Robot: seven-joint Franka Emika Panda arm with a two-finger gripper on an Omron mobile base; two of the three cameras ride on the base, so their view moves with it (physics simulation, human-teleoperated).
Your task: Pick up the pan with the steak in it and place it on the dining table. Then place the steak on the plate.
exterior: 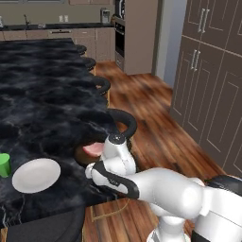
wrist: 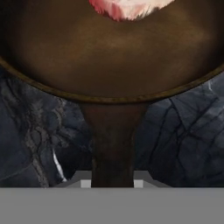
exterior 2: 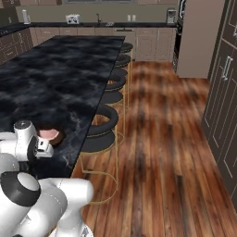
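Dark brown round pan point(wrist: 113, 57) over veined black marble dining table point(exterior: 42, 85), pincer point(wrist: 113, 181) clamped on its handle, pink steak point(wrist: 127, 8) inside

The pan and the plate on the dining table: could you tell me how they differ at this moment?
The pan is dark brown with a handle; the plate is plain white with none. The pan holds the steak; the plate is bare. The gripper is shut on the pan's handle; nothing touches the plate. Both are round and sit over the dining table.
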